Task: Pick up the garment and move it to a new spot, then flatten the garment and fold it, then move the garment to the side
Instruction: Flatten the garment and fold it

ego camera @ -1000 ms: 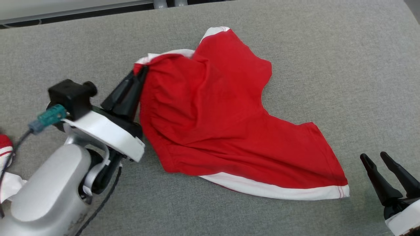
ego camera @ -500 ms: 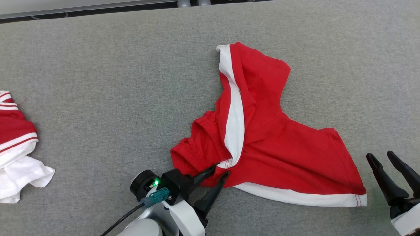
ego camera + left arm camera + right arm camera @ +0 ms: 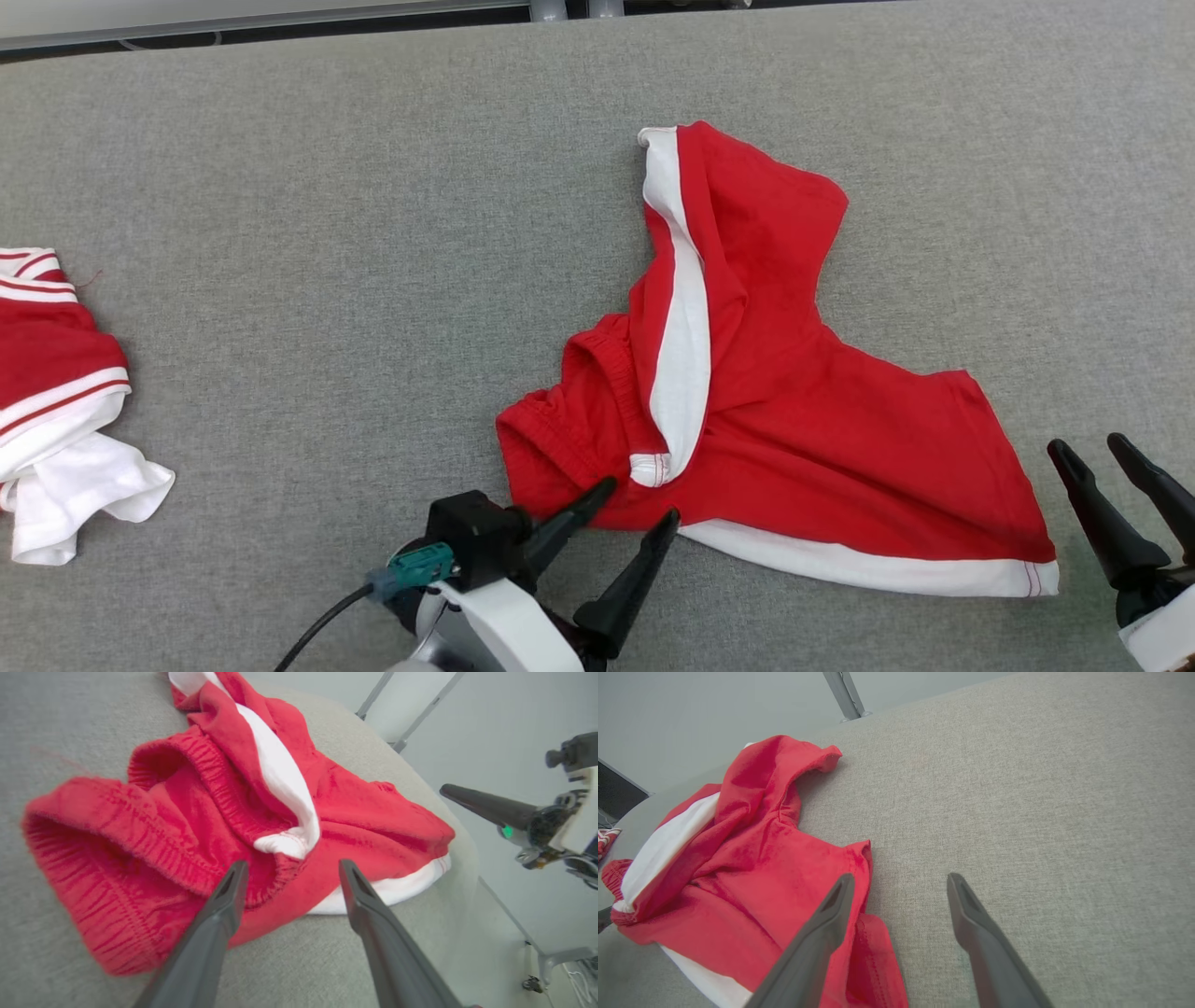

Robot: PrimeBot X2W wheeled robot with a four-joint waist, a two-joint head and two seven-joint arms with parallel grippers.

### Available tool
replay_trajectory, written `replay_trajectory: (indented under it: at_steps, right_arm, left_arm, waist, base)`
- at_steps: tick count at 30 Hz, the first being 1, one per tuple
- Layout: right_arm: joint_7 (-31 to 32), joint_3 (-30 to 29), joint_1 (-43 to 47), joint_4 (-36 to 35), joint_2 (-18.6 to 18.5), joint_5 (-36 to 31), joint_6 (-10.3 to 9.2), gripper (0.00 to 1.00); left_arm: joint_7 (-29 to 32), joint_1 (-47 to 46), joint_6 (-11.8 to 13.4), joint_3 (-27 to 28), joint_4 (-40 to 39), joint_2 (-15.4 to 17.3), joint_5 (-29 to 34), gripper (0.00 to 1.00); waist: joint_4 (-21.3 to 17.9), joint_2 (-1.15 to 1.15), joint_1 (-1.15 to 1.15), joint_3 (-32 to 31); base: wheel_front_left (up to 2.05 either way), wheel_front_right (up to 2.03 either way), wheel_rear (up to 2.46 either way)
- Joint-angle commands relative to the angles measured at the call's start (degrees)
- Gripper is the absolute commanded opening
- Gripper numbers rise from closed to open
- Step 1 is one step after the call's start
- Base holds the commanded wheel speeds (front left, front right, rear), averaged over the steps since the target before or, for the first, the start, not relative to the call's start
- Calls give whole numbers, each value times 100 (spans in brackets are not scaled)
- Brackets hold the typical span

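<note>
The soft, light garment [image 3: 794, 448] is lying crumpled on the table [image 3: 327, 233], probably best pinched at its waistband [image 3: 551, 448], while the left gripper [image 3: 639, 499] at its edge and the right gripper [image 3: 1086, 444] are standing spread, empty.

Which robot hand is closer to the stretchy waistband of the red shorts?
Left. The left gripper is right at the waistband, jaws open. The right gripper is over by the white-trimmed leg hem, on the opposite side.
</note>
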Motion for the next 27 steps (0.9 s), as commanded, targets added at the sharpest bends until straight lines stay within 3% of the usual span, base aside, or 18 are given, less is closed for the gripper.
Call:
replay_trajectory:
  at_steps: [1, 5, 9, 12, 18, 22, 25, 27]
  right_arm:
    - [-43, -22, 10, 8, -6, -7, -9, 100]
    - [-61, -37, 28, 30, -4, -5, -9, 100]
    - [-44, 11, -74, 19, 18, -28, -9, 100]
    - [-29, 53, -149, -2, 20, -39, -9, 100]
    - [-79, 89, -258, 14, 1, -37, -9, 100]
    - [-123, 113, -280, 42, 27, -24, -9, 100]
    - [-143, 118, -295, 60, 35, -17, -9, 100]
    - [-169, 123, -293, 76, 42, -18, -9, 100]
  left_arm:
    - [33, 79, -20, 86, -149, 37, -157, 100]
    - [316, 310, 3, 519, -724, 64, -1089, 100]
    - [666, 173, 157, 837, -762, 12, -1696, 98]
    - [918, -14, 206, 894, -618, -18, -1895, 91]
    - [1318, -341, 211, 688, -264, -15, -1812, 91]
    - [1431, -441, 266, 531, -24, 5, -1646, 79]
    - [1469, -471, 322, 402, 68, 88, -1460, 61]
    - [1493, -473, 331, 309, 87, 161, -1330, 56]
  waist:
    - [-2, 0, 0, 5]
    - [14, 0, 0, 30]
    - [14, 0, 0, 78]
    - [-15, 0, 0, 145]
    - [-94, 0, 0, 265]
    - [-140, 0, 0, 308]
    - [-154, 0, 0, 318]
    - [-151, 0, 0, 321]
  base:
    - [0, 0, 0]
    - [0, 0, 0]
    - [0, 0, 0]
    - [0, 0, 0]
    - [0, 0, 0]
    - [0, 0, 0]
    - [0, 0, 0]
    - [0, 0, 0]
